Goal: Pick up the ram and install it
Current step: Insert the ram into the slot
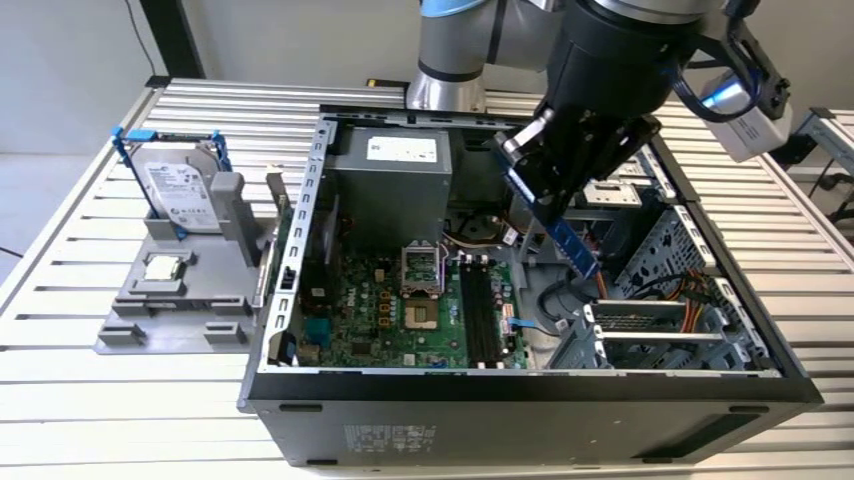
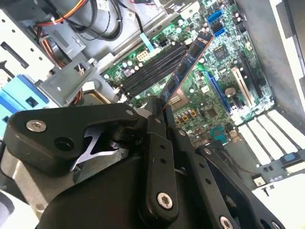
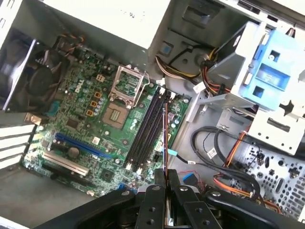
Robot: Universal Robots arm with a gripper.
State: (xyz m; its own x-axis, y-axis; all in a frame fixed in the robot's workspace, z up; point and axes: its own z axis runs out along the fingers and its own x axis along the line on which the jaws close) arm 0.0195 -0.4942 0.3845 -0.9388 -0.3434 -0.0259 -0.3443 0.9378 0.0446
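In the exterior view, the open case [image 1: 534,385] is sitting on the counter [image 1: 80,400], with its memory slots [image 1: 478,310] showing inside. At 2 o'clock from them, the ram [image 1: 577,248] is hanging tilted above the board. The end effector [image 1: 537,172] is clamping its upper end. A drive [image 1: 178,190] is standing at the case's 10 o'clock.

The ram [image 1: 571,240] has its upper end hidden inside the pincer [image 1: 541,185]; the arm [image 1: 627,40] is cut off at twelve o'clock of the exterior view, the case [image 1: 534,420] is not.
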